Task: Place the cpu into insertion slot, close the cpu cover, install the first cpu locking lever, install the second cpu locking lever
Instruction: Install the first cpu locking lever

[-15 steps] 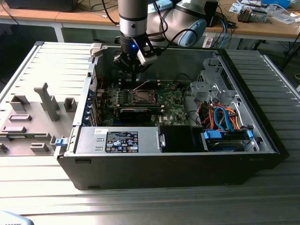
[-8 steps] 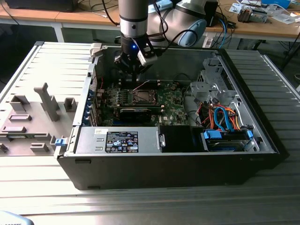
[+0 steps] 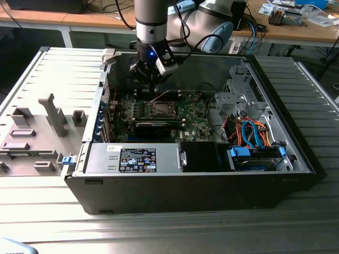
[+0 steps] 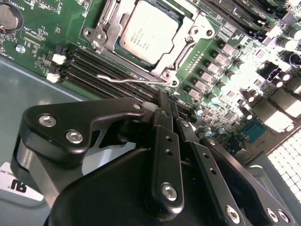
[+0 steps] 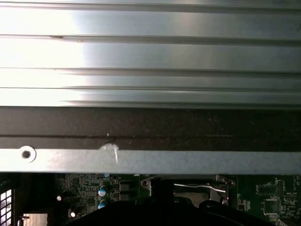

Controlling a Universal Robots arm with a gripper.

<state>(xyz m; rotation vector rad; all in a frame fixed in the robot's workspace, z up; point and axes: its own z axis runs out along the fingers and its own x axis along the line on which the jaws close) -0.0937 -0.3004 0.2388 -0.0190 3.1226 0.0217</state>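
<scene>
The cpu [image 4: 148, 30], a square chip with a pale silver top, lies in the socket [image 3: 160, 109] on the green motherboard. The cpu cover [image 4: 190, 44], a metal frame with an open window, lies flat around it. A thin wire locking lever [image 4: 123, 79] stands free along the socket's edge, and it also shows in the first wrist view [image 5: 203, 187]. My gripper [image 4: 165, 100] hangs just above the board beside that lever, its black fingers [image 4: 165, 141] drawn together with nothing seen between them. In the exterior view the gripper [image 3: 153, 79] sits right behind the socket.
The open black computer case [image 3: 296, 159] stands on a ribbed metal table [image 3: 53, 69]. Inside it are a black card [image 3: 152, 127], memory slots [image 4: 94, 63], a drive bay [image 3: 241, 95] and orange and blue cables [image 3: 251, 132]. A grey fixture [image 3: 53, 114] stands at the exterior view's left.
</scene>
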